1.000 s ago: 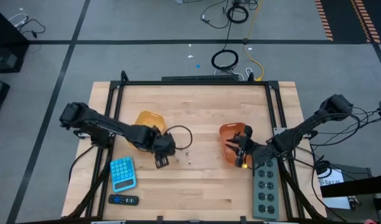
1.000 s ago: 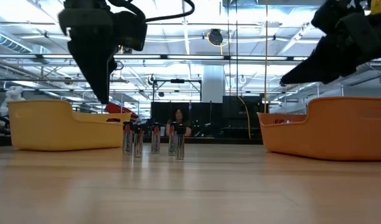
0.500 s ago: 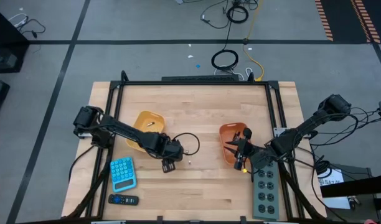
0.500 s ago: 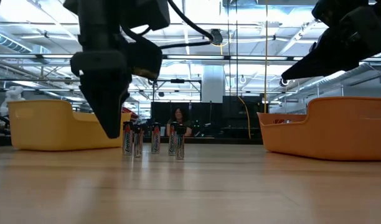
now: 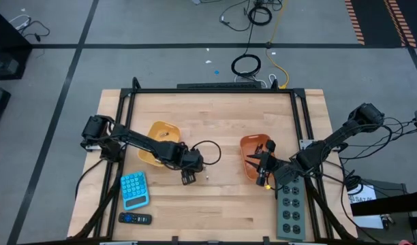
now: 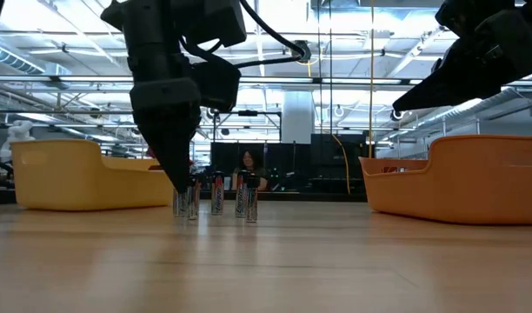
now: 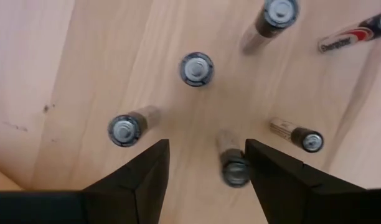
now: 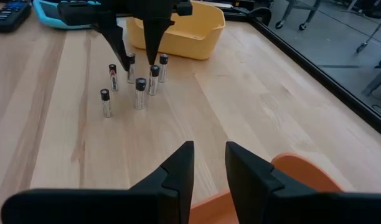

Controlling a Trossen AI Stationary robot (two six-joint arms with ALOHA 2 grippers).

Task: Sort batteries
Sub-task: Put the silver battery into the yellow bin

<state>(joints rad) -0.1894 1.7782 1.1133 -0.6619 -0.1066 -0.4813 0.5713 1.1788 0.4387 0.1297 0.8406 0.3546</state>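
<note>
Overhead, a light wooden table (image 5: 215, 116) with a black metal frame (image 5: 195, 89) stands on a grey floor (image 5: 147, 24) crossed by dark tape lines. Orange-and-black hazard striping (image 5: 379, 20) marks the floor's far right corner. Black and yellow cables (image 5: 253, 64) lie coiled on the floor beyond the table's far edge, with more cables (image 5: 256, 12) farther off. A grey power strip (image 5: 290, 204) lies along the table's right side. At table height, the room behind is a large hall with rows of bright ceiling lights (image 6: 353, 39), overhead beams and pipes, a pale column (image 6: 296, 117), and a person (image 6: 248, 165) seated far off.
</note>
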